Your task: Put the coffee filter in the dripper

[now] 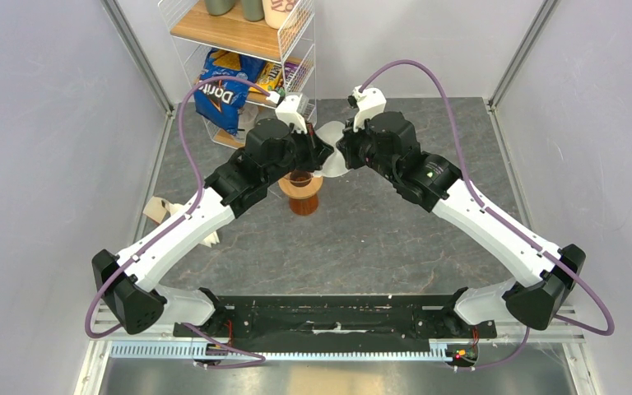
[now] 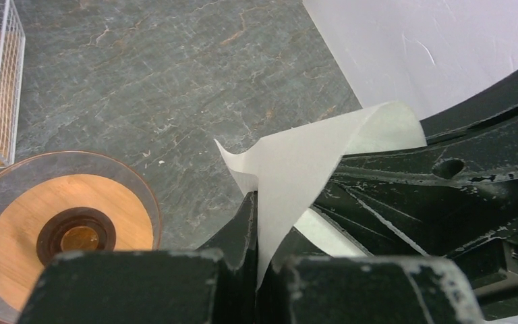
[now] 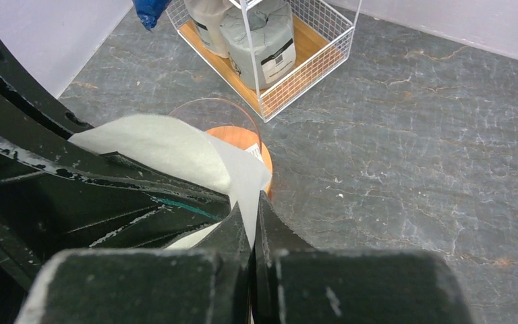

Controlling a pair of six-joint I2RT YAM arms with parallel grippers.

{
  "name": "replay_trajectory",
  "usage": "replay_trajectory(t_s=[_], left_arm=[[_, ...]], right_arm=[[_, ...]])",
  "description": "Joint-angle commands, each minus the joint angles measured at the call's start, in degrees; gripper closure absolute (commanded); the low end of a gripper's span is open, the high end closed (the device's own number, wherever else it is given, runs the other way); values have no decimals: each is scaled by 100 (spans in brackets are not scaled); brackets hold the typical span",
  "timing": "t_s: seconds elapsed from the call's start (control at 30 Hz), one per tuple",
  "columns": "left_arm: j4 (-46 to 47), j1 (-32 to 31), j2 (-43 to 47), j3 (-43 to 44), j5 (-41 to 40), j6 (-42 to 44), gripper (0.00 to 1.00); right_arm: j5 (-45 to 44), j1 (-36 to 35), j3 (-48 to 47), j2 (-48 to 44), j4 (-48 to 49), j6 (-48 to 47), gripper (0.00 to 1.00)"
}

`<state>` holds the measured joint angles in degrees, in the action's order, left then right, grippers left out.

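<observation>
Dark grey stone-pattern table [image 1: 395,239], pale walls on three sides. The thin white paper coffee filter [image 1: 334,156] is up in the air at table centre, strung between the two arms' tips and not seated in anything. The left wrist view shows it as a curled sheet [image 2: 303,165] running down into the fingers. The left gripper [image 1: 318,153] is clamped tight on one edge, its black fingers [image 2: 243,223] closed with paper pinched between them. The right gripper [image 1: 347,151] is likewise closed on the opposite edge, and in the right wrist view the paper [image 3: 175,145] goes straight into its closed tip [image 3: 253,206]. The orange-brown funnel-shaped dripper with wide round rim and dark centre hole [image 1: 303,197] stands upright on the table just below and nearer than the filter, partly hidden under the left arm. From the left wrist it sits low and to the left [image 2: 20,229]; from the right wrist its rim peeks from behind the paper [image 3: 246,135]. At the back left is a white wire rack with wooden shelves [image 1: 243,37], with a blue chip bag [image 1: 220,97] on the lower level. A cream-white pile [image 1: 161,209] lies on the left, half under the arm.
</observation>
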<state>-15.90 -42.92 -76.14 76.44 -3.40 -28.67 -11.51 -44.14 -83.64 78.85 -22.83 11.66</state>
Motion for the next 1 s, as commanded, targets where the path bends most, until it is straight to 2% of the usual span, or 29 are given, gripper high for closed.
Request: replay_trajectory(t_s=[0.0,0.23,0.4,0.43,0.5,0.57,0.77,0.87,0.97], left_arm=[[330,-59,2,187,198,101,98],[320,-59,63,130,196,80,98],[131,-46,152,120,-228,79,98],[90,-50,161,133,-267,76,98],[78,-50,195,127,-307,80,98],[70,-46,206,125,-357,51,98],[-61,-16,201,193,-471,-149,98],[-93,2,171,222,-482,-266,98],[-119,1,138,231,-485,-291,98]], right_arm=[[162,-42,-243,-14,188,131,100],[96,-42,-188,-101,151,129,100],[-69,-44,-213,-121,28,-17,100],[-48,-44,-238,-119,-13,-37,97],[-52,-43,-215,-145,-72,-47,77],[-84,-42,-198,-175,-114,-71,67],[-212,-7,-197,-304,-264,-111,49],[-220,-2,-206,-361,-304,-152,51],[-221,-5,-198,-392,-355,-155,60]])
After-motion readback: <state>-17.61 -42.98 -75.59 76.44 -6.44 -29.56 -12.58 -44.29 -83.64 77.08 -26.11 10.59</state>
